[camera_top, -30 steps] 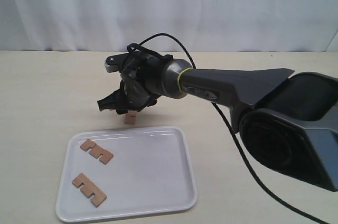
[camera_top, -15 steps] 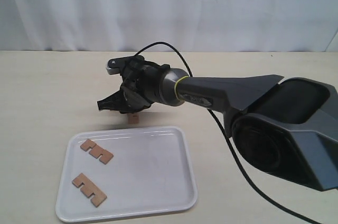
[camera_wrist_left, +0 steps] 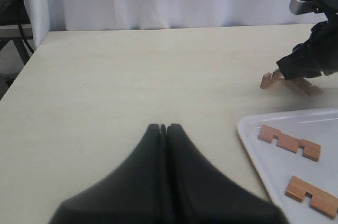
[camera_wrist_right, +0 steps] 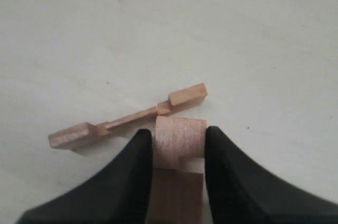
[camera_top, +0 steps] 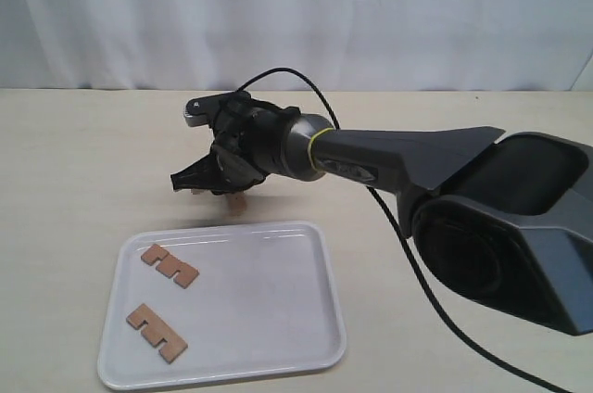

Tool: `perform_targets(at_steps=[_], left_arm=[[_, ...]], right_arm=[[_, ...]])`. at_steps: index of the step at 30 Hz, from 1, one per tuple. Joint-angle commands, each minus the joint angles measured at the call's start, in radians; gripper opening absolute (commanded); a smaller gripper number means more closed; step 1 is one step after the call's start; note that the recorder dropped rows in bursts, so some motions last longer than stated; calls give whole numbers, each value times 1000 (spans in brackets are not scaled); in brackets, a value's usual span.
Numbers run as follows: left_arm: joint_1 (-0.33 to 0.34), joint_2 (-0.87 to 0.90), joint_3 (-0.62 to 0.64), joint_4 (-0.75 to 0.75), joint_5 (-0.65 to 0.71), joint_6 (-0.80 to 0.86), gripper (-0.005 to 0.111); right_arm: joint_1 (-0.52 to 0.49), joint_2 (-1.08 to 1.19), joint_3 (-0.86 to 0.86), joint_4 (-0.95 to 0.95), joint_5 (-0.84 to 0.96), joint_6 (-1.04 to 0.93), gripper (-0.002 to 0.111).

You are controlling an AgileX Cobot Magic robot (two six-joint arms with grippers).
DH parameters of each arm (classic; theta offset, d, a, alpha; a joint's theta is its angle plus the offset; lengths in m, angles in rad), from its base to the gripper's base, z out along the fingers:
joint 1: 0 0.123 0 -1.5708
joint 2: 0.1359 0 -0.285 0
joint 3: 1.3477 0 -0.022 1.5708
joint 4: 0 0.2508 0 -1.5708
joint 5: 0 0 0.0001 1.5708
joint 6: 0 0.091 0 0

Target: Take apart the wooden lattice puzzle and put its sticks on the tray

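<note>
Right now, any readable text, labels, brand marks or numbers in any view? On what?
Nothing readable.
Pale mark on the right arm's forearm: too small and blurred to read.
Tray, the sticks on it, the stick in the right gripper: no text.

table [camera_top: 83, 152]: pale cream-beige with a faint fine grain
backdrop [camera_top: 278, 13]: white, with soft grey vertical folds
tray [camera_top: 278, 319]: plain glossy white; bright highlights on the far rim
tray sticks [camera_top: 170, 265] [camera_top: 157, 332]: both light orange-brown, at the tray's left
gripped stick [camera_wrist_right: 177, 182]: pale pinkish tan with fine grain lines
loose stick [camera_wrist_right: 127, 120]: light brown, with paler end faces
right gripper [camera_wrist_right: 178, 135]: matte black
right arm [camera_top: 408, 157]: dark grey, with a thin yellow-green ring [camera_top: 317, 152] at the wrist and a silver-grey block [camera_top: 195, 113] on its far side
left gripper [camera_wrist_left: 166, 134]: black
cable [camera_top: 278, 69]: black
</note>
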Motion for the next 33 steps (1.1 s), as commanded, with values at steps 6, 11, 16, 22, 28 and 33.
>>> perform_targets(at_steps=[6, 11, 16, 22, 28, 33], left_arm=[[1, -1, 2, 3, -9, 1, 0], [1, -1, 2, 3, -9, 1, 0], [1, -1, 2, 3, -9, 1, 0], [1, -1, 2, 3, -9, 1, 0], [1, -1, 2, 3, -9, 1, 0], [1, -1, 2, 3, -9, 1, 0]], right_arm=[[-2, -132, -5, -9, 120, -165, 5], [1, -191, 51, 67, 164, -291, 5], [1, -288, 233, 223, 72, -469, 5], [1, -410, 482, 374, -112, -613, 5], [1, -452, 647, 483, -240, -754, 5], [1, -452, 726, 603, -241, -958, 5]])
